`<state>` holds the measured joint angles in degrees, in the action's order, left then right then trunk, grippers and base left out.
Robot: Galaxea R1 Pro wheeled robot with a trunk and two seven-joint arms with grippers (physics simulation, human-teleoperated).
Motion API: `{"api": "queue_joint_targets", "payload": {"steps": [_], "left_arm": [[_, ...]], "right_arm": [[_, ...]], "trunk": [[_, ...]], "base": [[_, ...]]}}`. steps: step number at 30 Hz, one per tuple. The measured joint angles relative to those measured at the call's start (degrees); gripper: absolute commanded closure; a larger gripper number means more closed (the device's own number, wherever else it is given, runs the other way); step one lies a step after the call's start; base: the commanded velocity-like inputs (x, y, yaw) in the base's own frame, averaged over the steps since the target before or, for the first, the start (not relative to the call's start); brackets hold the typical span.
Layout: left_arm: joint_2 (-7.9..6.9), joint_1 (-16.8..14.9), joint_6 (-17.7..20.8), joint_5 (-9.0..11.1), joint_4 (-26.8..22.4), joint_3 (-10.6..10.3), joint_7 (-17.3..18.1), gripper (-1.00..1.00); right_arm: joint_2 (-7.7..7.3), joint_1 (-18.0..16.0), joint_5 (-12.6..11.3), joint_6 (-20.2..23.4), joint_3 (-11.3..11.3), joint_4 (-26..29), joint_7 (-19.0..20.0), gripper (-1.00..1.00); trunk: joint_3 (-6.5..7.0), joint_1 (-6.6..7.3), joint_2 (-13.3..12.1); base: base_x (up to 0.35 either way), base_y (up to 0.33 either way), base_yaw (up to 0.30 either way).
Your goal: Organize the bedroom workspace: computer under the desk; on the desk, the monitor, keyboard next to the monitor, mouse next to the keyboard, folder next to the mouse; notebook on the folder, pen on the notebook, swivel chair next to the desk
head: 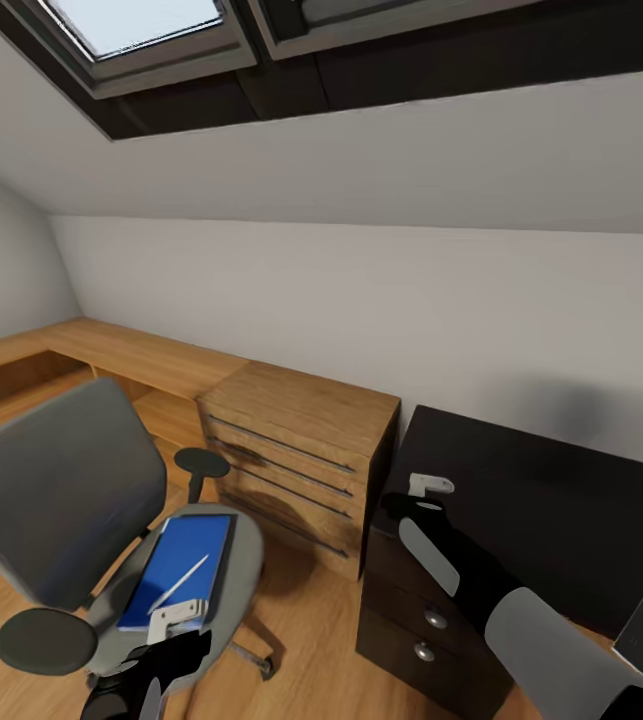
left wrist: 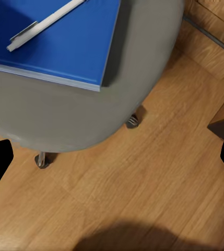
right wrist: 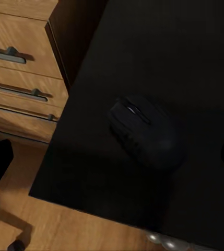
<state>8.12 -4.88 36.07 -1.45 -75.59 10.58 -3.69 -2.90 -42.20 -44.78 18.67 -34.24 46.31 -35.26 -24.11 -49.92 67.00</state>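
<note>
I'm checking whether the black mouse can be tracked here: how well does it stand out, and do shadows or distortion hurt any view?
Right wrist view: mouse barely separates from the black desk, low contrast. Left wrist view: sharp, with a soft dark shadow on the floor. Head view: wide-angle stretch, mild softness.

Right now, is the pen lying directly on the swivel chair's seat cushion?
No. The pen lies on top of the blue folder, which itself rests on the grey seat of the swivel chair.
</note>
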Motion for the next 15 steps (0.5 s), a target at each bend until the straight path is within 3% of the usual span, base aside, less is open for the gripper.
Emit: {"api": "queue_joint_targets", "payload": {"steps": [3,15], "left_arm": [[-0.06,0.0,-0.1,0.0,0.1,0.0,0.0,-1.0],[-0.06,0.0,-0.1,0.1,0.1,-0.1,0.0,-1.0]], "right_arm": [[-0.06,0.0,1.2,0.0,0.0,0.0,0.1,-1.0],[-0.22,0.0,2.4,0.0,0.0,-0.3,0.2,-1.0]], "trunk": [[0.0,0.01,0.0],[0.0,0.0,0.0]], "base": [[0.272,0.0,0.0],[0.172,0.0,0.0]]}}
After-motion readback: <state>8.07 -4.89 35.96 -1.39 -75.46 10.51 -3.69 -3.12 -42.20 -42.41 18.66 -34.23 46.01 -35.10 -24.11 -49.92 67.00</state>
